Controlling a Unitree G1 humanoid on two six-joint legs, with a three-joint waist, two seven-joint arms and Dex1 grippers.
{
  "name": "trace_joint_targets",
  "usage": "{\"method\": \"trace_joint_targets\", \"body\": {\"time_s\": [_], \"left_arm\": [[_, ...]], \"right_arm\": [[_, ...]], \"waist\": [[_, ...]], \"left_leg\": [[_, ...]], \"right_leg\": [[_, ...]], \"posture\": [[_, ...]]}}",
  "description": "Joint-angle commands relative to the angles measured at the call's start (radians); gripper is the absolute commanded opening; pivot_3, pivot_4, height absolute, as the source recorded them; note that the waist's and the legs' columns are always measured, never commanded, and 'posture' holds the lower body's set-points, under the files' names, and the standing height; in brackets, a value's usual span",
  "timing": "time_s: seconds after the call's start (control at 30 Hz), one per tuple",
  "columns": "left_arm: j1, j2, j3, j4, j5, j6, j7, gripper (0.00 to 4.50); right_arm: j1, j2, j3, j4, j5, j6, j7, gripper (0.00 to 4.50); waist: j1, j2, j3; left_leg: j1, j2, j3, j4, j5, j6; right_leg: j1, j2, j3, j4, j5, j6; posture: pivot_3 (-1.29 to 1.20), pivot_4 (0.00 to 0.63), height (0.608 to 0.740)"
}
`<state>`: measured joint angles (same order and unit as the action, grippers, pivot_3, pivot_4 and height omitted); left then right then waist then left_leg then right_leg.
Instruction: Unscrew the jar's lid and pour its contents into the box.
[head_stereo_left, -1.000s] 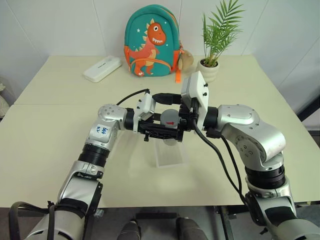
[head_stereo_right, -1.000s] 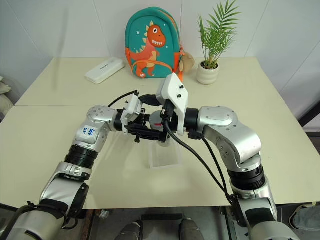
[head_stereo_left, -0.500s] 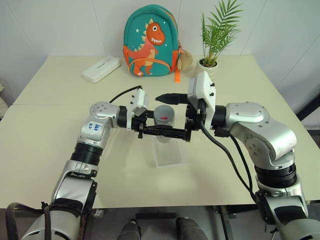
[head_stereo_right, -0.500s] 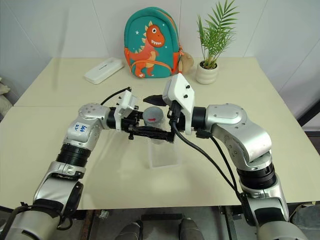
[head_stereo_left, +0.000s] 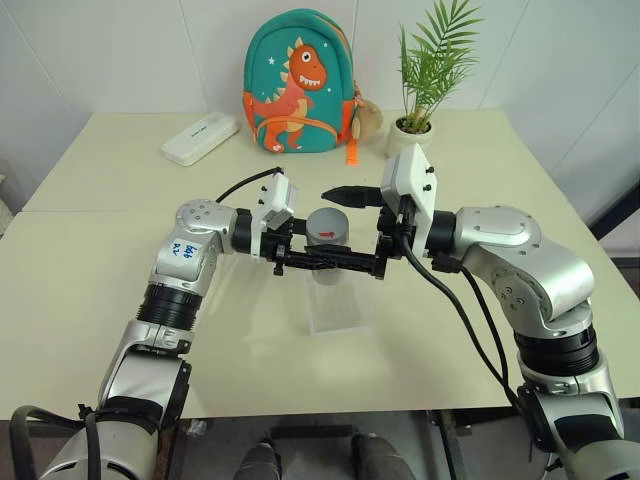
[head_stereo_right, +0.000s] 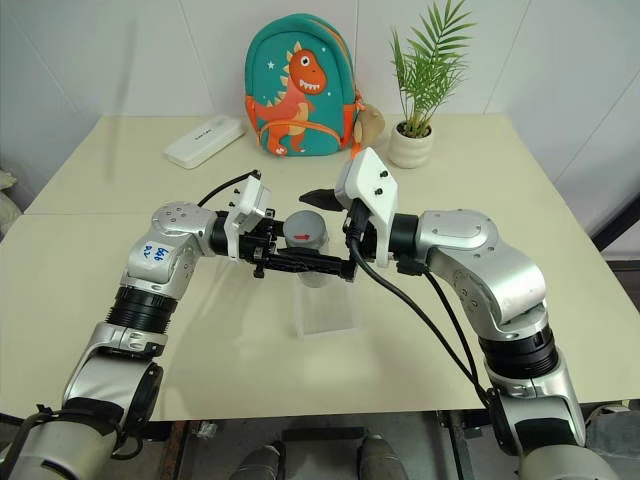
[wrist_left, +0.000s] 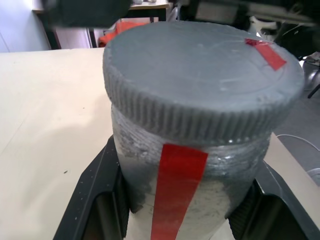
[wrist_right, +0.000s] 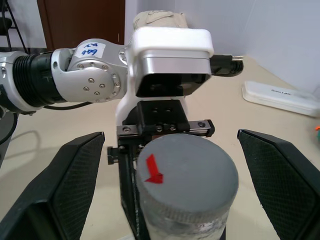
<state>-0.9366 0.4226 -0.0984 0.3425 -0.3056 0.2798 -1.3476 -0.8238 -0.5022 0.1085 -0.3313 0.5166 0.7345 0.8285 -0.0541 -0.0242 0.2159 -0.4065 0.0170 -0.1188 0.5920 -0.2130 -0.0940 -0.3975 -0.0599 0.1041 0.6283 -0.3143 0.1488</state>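
My left gripper (head_stereo_left: 322, 262) is shut on the jar (wrist_left: 200, 200), a cloudy cylinder with a red strip down its side. It holds the jar upright above the table. The grey lid (head_stereo_left: 327, 221), with a red arrow on top, sits on the jar. My right gripper (wrist_right: 172, 185) is open, pointing at the jar from the right. Its fingers (wrist_right: 60, 185) stand on either side of the lid, well apart from it. The clear box (head_stereo_left: 338, 310) lies on the table just below the jar. The contents are hidden by the cloudy wall.
A teal dinosaur backpack (head_stereo_left: 298, 80) stands at the back of the table. A flat white case (head_stereo_left: 200, 138) lies to its left and a potted plant (head_stereo_left: 410, 135) stands to its right. The table's front edge runs close below the box.
My right gripper has drawn back to the right, away from the lid, and is still open. The left gripper keeps the jar in about the same place.
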Motion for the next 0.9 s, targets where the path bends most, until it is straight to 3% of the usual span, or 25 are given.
{"method": "trace_joint_targets", "body": {"time_s": [0.03,0.33,0.9], "left_arm": [[-0.008,-0.001,0.002,-0.048,-0.023,0.003,0.0,2.09],[0.02,0.001,-0.013,-0.079,-0.024,0.008,-0.006,2.09],[0.033,0.041,0.021,-0.089,-0.04,0.03,0.007,2.09]], "right_arm": [[-0.039,0.012,-0.002,0.005,-0.013,-0.034,-0.009,4.48],[-0.07,0.03,0.009,0.033,-0.02,0.004,-0.026,4.48],[-0.041,-0.066,-0.043,0.011,-0.011,0.087,-0.043,4.48]], "waist": [[-0.001,0.0,0.0],[0.0,0.0,0.0],[0.0,0.0,0.0]], "left_leg": [[0.0,0.0,0.0,0.0,0.0,0.0],[0.0,0.0,0.0,0.0,0.0,0.0],[0.0,0.0,0.0,0.0,0.0,0.0]], "right_leg": [[0.0,0.0,0.0,0.0,0.0,0.0],[0.0,0.0,0.0,0.0,0.0,0.0],[0.0,0.0,0.0,0.0,0.0,0.0]], "posture": [[0.0,0.15,0.74],[0.0,0.15,0.74],[0.0,0.15,0.74]]}}
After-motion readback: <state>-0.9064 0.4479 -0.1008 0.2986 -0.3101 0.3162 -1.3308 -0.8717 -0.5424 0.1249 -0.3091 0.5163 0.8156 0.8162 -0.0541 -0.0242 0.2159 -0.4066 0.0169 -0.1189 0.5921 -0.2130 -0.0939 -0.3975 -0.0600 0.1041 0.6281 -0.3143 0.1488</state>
